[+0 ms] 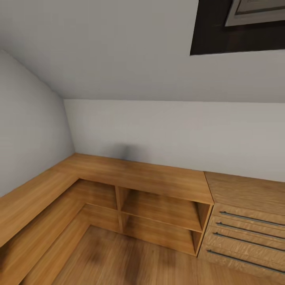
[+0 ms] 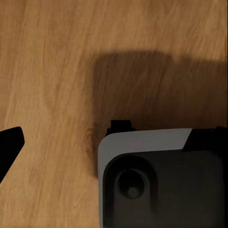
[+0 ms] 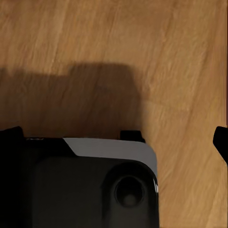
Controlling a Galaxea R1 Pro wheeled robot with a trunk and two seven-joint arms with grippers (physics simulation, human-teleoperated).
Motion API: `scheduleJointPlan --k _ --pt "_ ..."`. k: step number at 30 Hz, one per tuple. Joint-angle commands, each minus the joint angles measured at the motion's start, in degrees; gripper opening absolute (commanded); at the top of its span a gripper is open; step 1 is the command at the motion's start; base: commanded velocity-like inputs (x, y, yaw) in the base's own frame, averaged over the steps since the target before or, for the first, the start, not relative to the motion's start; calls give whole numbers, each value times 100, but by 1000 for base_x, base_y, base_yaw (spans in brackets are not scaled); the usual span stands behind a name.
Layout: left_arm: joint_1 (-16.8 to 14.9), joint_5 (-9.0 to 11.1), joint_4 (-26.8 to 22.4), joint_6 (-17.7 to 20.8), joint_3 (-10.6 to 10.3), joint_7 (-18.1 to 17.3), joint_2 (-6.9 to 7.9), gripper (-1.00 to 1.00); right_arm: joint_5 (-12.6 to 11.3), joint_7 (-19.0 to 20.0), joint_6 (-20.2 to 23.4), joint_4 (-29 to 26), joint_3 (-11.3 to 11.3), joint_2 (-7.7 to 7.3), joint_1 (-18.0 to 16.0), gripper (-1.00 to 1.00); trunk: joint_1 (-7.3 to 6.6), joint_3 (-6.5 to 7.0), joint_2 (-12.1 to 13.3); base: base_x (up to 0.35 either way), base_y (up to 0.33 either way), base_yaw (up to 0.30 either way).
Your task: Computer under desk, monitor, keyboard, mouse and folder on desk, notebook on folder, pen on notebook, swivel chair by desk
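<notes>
- None of the things to be tidied (computer, monitor, keyboard, mouse, folder, notebook, pen, chair, black desk) is met in these pictures; their whereabouts cannot be told from here.
- A corner of the bedroom is faced by the head camera: a sloped grey wall (image 1: 118, 51) runs down to a low upright wall, and a dark skylight (image 1: 241, 27) is set into the slope at the upper right.
- Along the walls a low wooden shelf unit (image 1: 158, 186) is fitted in an L, with open compartments below its top; no items are seen on it or in the compartments that show.
- To its right a wooden drawer unit (image 1: 245, 233) with long metal handles is joined on.
- The wood floor (image 1: 130, 261) is seen in front of the shelves and, from above, in both wrist views.
- In the left wrist view the robot's base (image 2: 161, 185), white-edged and dark, is seen over the floor with its shadow beside it; the same base (image 3: 95, 185) is seen in the right wrist view. This suggests that both arms are hung downward at the robot's sides, a posture suited to travel.
- A dark tip is caught at the edge of each wrist view, but whether the jaws are apart or together cannot be told on either arm; nothing is seen held.
- The robot is judged to be on its way or searching, so a turn toward the desk is probably needed first.
</notes>
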Motion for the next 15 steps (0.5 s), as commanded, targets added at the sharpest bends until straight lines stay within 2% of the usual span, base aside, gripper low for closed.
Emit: scheduleJointPlan --k 1,6,10,14,15 --pt "-2 -4 -8 -2 1 -5 -18 100 0 0 -61 -63 -2 1 -2 100 -23 12 38 0 0 0" --pt "-2 6 -116 -32 4 2 -185 100 3 -1 -281 -406 0 6 -2 100 -133 102 238 0 0 0" --pt "-2 103 -496 -142 11 16 -274 100 10 -2 -515 -812 6 24 -3 100 -220 174 399 0 0 0" --pt "-2 173 -600 -218 12 -9 -291 100 9 -5 -1059 -864 1 14 -3 100 -264 210 479 0 0 0" --pt "-2 187 -605 -326 12 -20 -285 100 5 -9 -1325 -815 -3 3 -2 100 -264 210 479 0 0 0"
